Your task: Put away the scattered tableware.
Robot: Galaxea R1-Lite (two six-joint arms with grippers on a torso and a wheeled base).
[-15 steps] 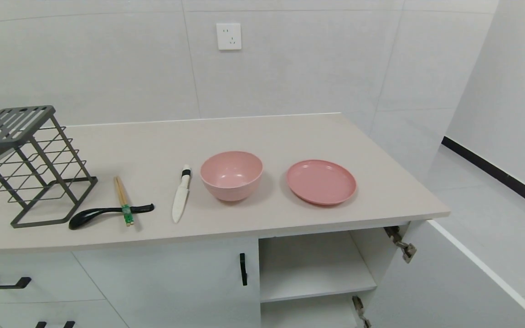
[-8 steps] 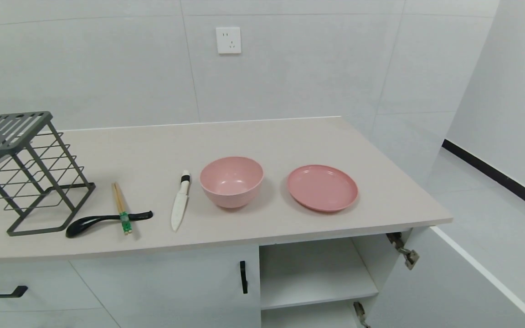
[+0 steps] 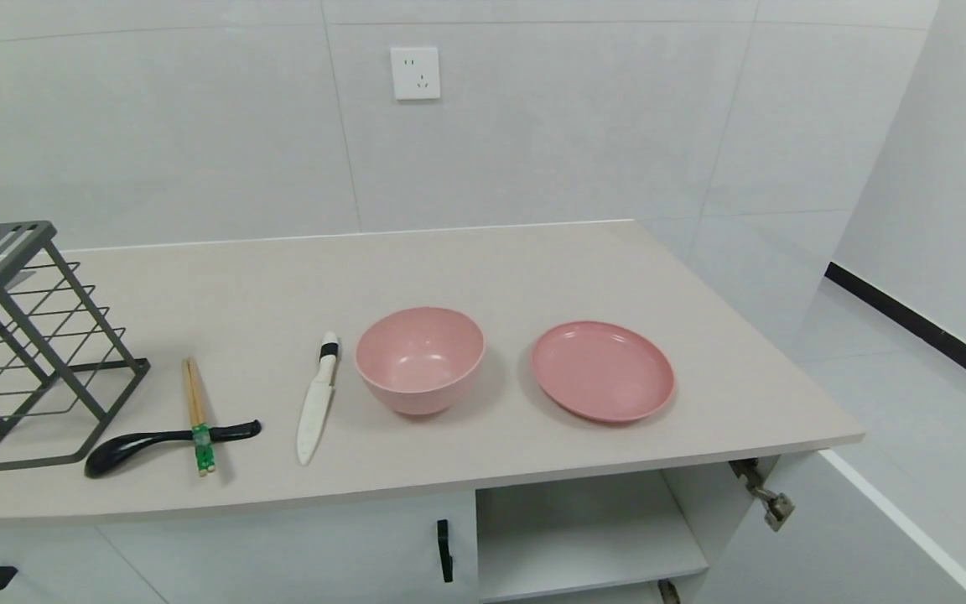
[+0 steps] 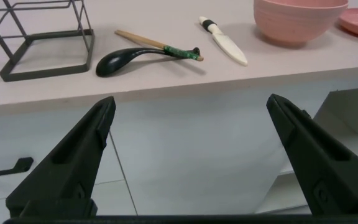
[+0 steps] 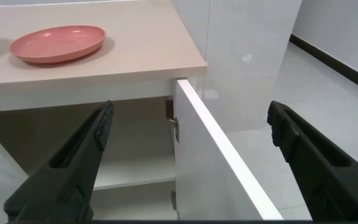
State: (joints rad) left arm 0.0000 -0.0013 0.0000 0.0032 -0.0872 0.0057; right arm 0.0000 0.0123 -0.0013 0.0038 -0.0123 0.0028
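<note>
Tableware waits on the counter [image 3: 491, 268] as the robot closes in. Over the past second the whole head view has slid, which is the camera's move and not the objects'. The pink bowl [image 3: 420, 359], pink plate [image 3: 602, 370], white knife [image 3: 317, 398], black spoon [image 3: 164, 439] and chopsticks [image 3: 196, 411] keep their arrangement, with the chopsticks crossing the spoon's handle near the wire rack [image 3: 22, 335]. The left gripper [image 4: 191, 155] hangs low before the counter front, facing spoon and knife, jaws spread wide and empty. The right gripper [image 5: 188, 162] is equally wide open and holds nothing, and it faces the open cabinet [image 3: 584, 528] beneath the plate. Nothing is stowed yet — this looks like positioning for a first pick.
</note>
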